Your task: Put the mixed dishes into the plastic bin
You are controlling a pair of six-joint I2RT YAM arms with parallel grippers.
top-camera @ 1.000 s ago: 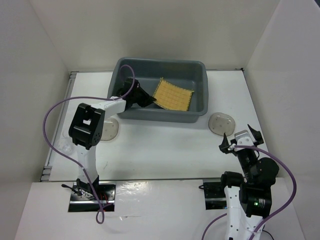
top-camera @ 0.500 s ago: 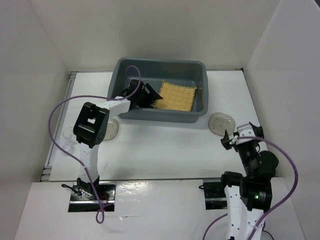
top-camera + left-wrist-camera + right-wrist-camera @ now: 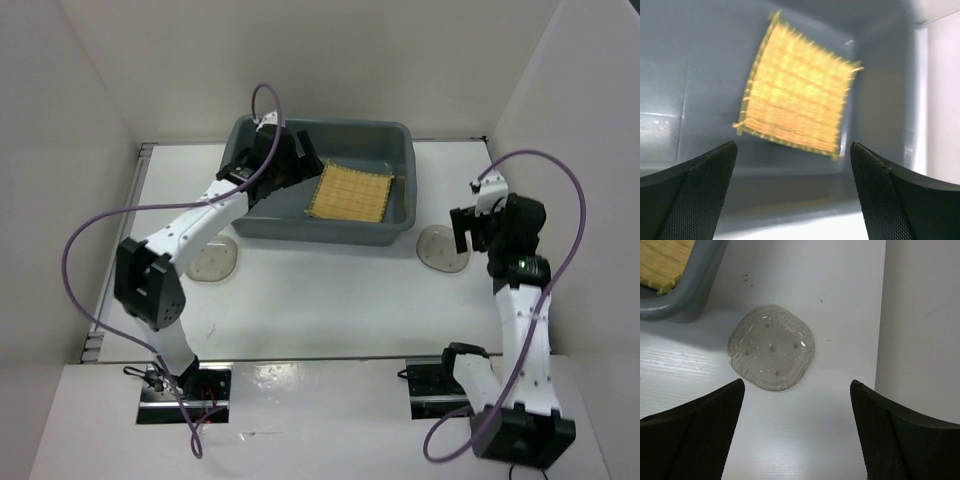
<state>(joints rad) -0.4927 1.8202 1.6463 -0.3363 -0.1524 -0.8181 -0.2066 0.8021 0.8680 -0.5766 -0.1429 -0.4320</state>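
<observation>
The dark grey plastic bin stands at the back centre of the table. The square tan-yellow woven mat lies loose on its floor, at the right end. My left gripper hovers open above the bin's left half. In the left wrist view the mat lies beyond the empty left gripper. A clear shallow plate rests on the table right of the bin. My right gripper is open above it. In the right wrist view the plate lies just ahead of that gripper, untouched.
A second clear plate lies on the table left of the bin's front, partly under my left arm. The bin's front right corner is close to the right plate. The white side wall stands just right of that plate.
My left gripper opened and let go of the mat, which now lies flat in the bin, then drew up and back. My right arm came down and reached forward over the right plate.
</observation>
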